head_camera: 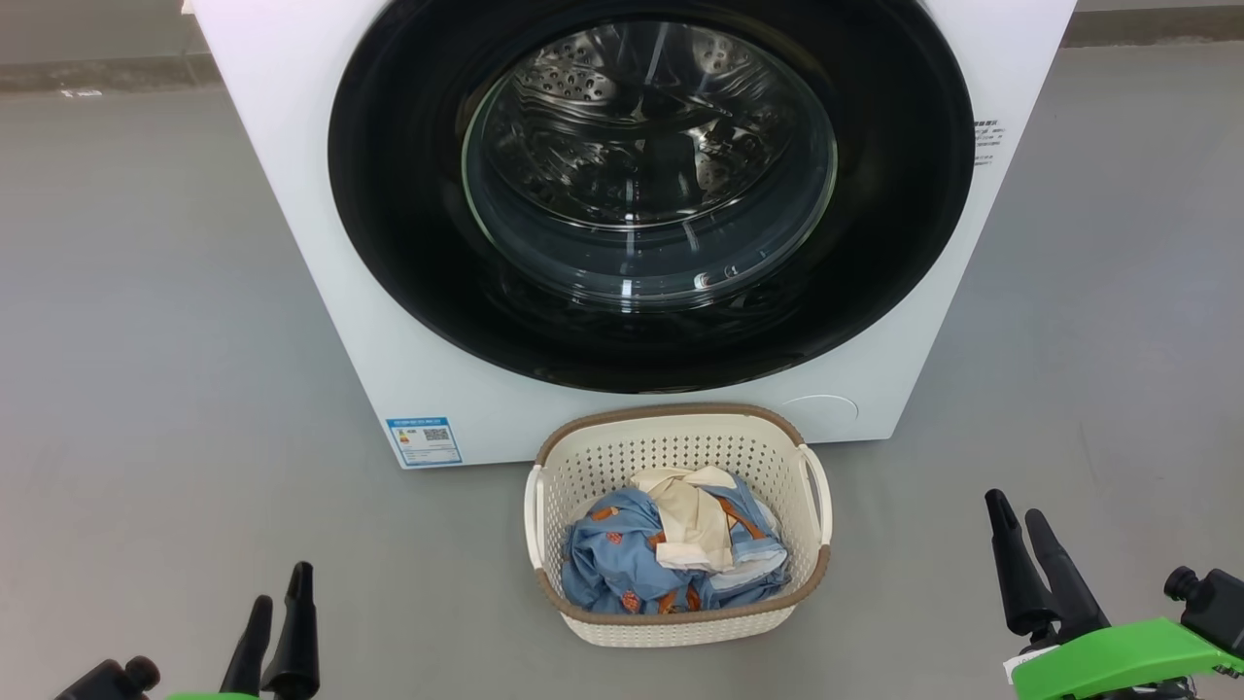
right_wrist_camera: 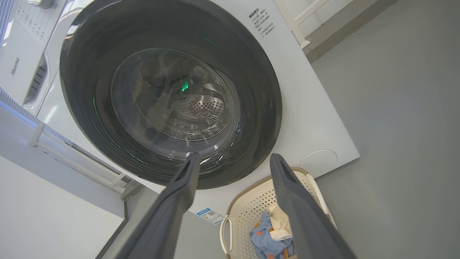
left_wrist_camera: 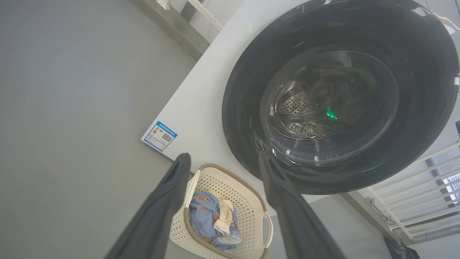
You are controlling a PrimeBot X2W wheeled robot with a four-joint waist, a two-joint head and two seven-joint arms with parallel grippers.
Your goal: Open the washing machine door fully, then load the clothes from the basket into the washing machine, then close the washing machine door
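Observation:
The white washing machine (head_camera: 292,146) stands ahead with its round black door (head_camera: 408,224) shut flat against the front; the steel drum shows through the glass window (head_camera: 649,165). Right before it on the floor sits the cream basket (head_camera: 671,449) holding the clothes (head_camera: 622,554), light blue printed fabric with a cream piece on top. My left gripper (head_camera: 280,585) is low at the left, open and empty. At the lower right my right gripper (head_camera: 1019,513) also stands open and empty. Both are apart from basket and door. The wrist views show the door (left_wrist_camera: 244,100) (right_wrist_camera: 258,108) and basket (left_wrist_camera: 222,183) (right_wrist_camera: 251,212).
Grey floor (head_camera: 146,340) lies open on both sides of the machine. A blue label (head_camera: 424,439) sits low on the machine's front. White rack frames (left_wrist_camera: 413,194) and a white appliance (right_wrist_camera: 18,64) stand beside the machine.

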